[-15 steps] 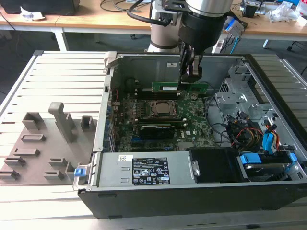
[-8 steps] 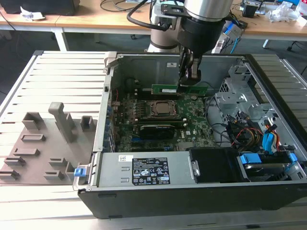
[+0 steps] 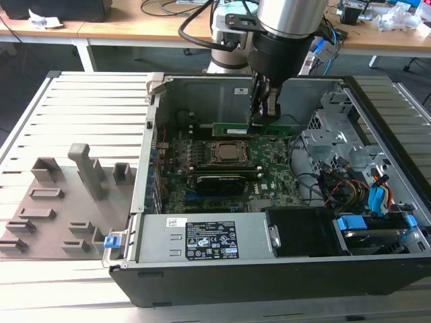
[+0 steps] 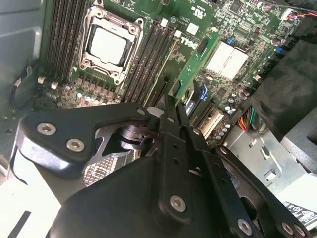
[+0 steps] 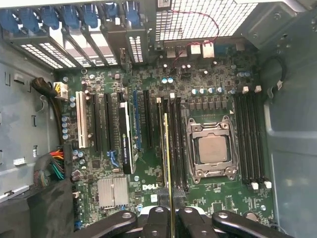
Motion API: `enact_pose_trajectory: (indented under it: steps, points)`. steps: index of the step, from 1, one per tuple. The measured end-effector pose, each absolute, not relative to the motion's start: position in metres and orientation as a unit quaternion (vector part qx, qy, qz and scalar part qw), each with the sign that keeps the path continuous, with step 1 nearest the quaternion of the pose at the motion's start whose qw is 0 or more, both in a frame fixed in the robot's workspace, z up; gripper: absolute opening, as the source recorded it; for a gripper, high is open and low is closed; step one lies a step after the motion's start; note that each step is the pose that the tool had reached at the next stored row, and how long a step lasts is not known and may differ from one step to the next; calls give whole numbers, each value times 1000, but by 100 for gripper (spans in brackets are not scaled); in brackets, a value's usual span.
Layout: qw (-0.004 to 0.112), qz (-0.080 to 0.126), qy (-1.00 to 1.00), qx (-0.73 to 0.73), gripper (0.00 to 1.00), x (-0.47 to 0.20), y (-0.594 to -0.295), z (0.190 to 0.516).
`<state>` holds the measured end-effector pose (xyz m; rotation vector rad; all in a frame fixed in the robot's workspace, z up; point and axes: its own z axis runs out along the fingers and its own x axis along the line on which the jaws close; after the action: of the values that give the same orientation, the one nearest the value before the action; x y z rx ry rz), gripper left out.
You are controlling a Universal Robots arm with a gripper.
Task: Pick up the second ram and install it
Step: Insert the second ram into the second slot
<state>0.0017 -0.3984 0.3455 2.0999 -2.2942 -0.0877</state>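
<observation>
— Gripper first: how do we find it?
— Clamped on the second ram, which we see edge-on, upright over the memory slots just beside the processor socket, on the green motherboard inside the open computer case.

An open black computer case lies on a slatted metal table, its green motherboard exposed. A metal-framed processor socket sits mid-board, with a black expansion card just beside it. A silver power supply sits along 1 case wall. Grey plastic holder blocks stand on the table at the exterior view's left; wooden desks lie behind
</observation>
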Motion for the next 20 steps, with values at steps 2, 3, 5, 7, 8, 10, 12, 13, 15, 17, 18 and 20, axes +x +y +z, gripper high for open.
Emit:
enact_pose_trajectory:
  steps: [2,3,5,7,8,10,12,13,15,17,18,20]
  points:
    - [15,-28,-737,675,14,2,-398,340]
    - [15,-28,-737,675,14,2,-398,339]
    - [15,-28,-737,675,14,2,-398,335]
    - [15,-28,-737,675,14,2,-398,333]
    - [15,-28,-737,675,14,2,-398,332]
    - [15,-28,-737,675,14,2,-398,331]
    - [15,-28,-737,675,14,2,-398,328]
    - [15,-28,-737,675,14,2,-398,326]
    - [15,-28,-737,675,14,2,-398,318]
    - [15,-28,-737,675,14,2,-398,313]
    - [15,-28,-737,675,14,2,-398,310]
    - [15,-28,-737,675,14,2,-398,303]
